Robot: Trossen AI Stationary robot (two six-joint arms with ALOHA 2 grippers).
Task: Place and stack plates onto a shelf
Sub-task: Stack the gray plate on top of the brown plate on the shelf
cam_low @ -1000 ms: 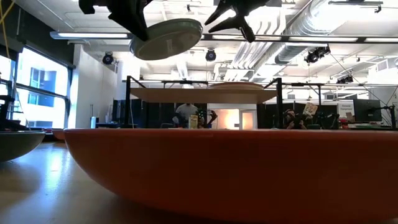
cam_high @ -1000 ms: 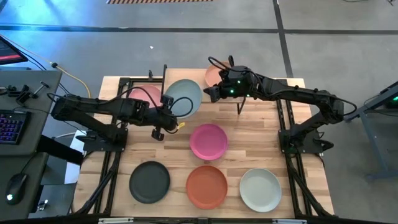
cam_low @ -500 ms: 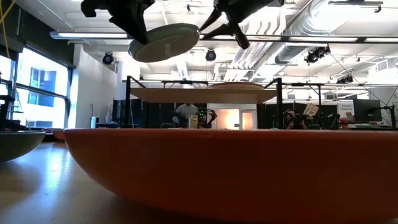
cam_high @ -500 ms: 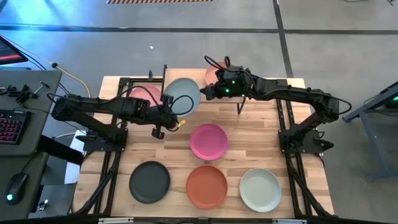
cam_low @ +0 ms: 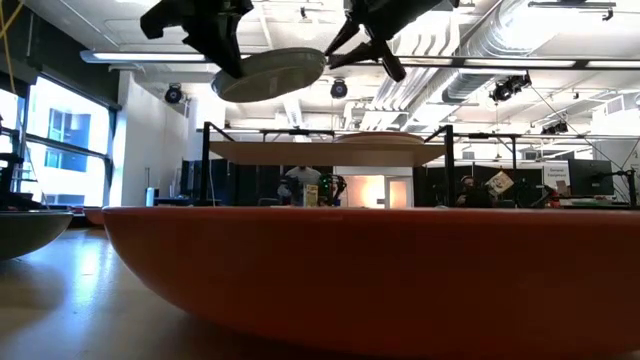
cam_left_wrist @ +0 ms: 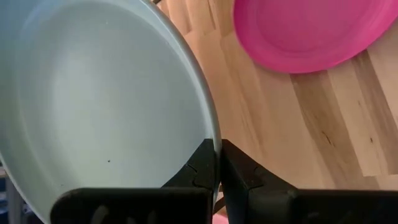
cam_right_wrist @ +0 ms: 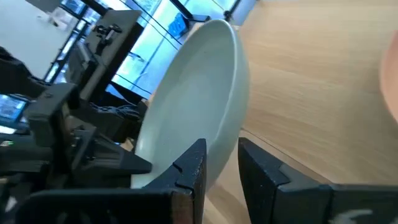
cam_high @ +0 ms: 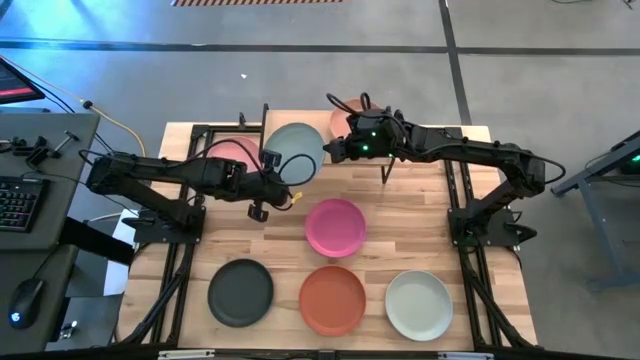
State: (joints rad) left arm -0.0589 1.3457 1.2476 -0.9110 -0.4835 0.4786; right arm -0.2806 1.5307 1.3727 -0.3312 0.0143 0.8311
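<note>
A sage green plate hangs in the air above the shelf, held by my left gripper, which is shut on its rim. My right gripper is open at the plate's opposite edge. Its fingers stand on either side of the rim; whether they touch it I cannot tell. A peach-tan plate lies on the shelf, and a light pink plate lies left of it. My left gripper pinches the sage green plate's rim between its two fingers, one over the hollow face and one under it. It comes slanting down from the table's left. The plate is lifted clear and close to level, hollow side up.
On the table's near half lie a magenta plate, a charcoal plate, a terracotta plate and a pale mint-white plate. The terracotta plate fills the foreground of the low view. The shelf's black legs stand at its corners.
My left gripper has carried the sage green plate a little toward the far edge, and the plate has tipped from slanted to nearly level. My right gripper has come down a little, its open fingers still at the plate's rim.
</note>
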